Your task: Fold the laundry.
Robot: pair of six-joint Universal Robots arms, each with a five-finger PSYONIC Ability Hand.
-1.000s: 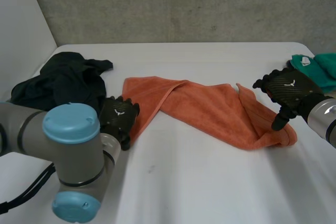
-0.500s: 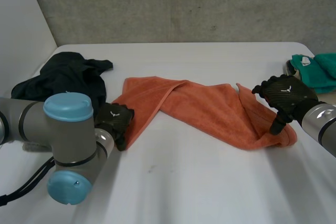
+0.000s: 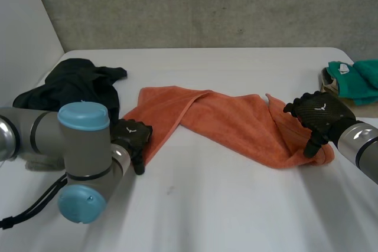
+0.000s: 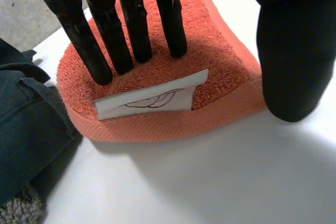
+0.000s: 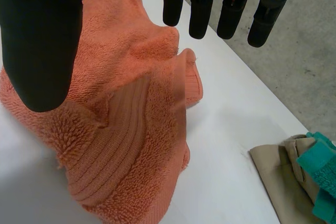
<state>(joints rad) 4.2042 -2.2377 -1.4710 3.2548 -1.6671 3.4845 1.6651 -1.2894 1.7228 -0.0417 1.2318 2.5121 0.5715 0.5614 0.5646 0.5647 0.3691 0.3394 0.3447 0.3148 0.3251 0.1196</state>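
On the white table (image 3: 224, 216), the orange towel (image 3: 236, 123) is lying across the middle in a long, bunched strip, running from about 9 o'clock to 3 o'clock.

Your left hand (image 3: 131, 135) is sitting on the towel's 9 o'clock corner. Its fingers (image 4: 134, 30) are reaching out straight and pressing their tips on the towel, right next to a white label (image 4: 147, 98) at the hem. Its thumb (image 4: 294, 51) is pointing at the bare table just beside the towel's edge, so this hand is pinching nothing.

Your right hand (image 3: 319, 110) is hanging over the towel's 3 o'clock end, where the cloth is folding over itself in a lump. Its fingers (image 5: 199, 9) are pointing out straight with gaps between them, and its thumb (image 5: 44, 40) is pointing down over the towel. This hand is holding nothing.

Dark clothes (image 3: 74, 87) are lying in a pile at the table's 10 o'clock, just beside the towel's corner. A teal cloth (image 3: 360, 78) is lying against a beige cloth (image 5: 278, 177) at the table's 3 o'clock edge, apart from the towel.
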